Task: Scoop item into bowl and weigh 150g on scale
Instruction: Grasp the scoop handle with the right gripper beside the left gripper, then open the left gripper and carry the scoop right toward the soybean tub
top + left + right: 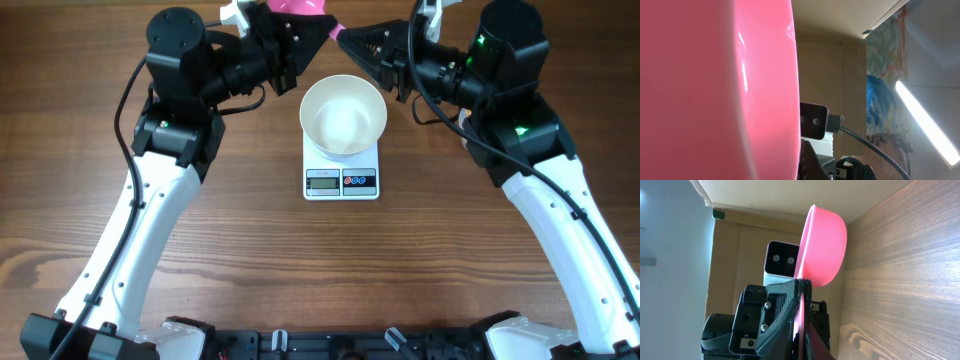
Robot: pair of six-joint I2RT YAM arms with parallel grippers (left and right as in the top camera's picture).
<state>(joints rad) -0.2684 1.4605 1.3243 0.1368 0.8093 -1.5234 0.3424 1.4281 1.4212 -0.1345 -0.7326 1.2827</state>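
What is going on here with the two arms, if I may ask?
Both arms meet beyond the scale around a pink scoop. The right hand is closed on its handle; the left hand is shut beside it, its grip hidden. The white bowl sits empty on the scale, so nothing is weighed yet.

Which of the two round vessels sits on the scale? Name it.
The round plain white bowl, centred on the small white square digital scale. The pink plastic scoop is raised beyond it, touching neither.
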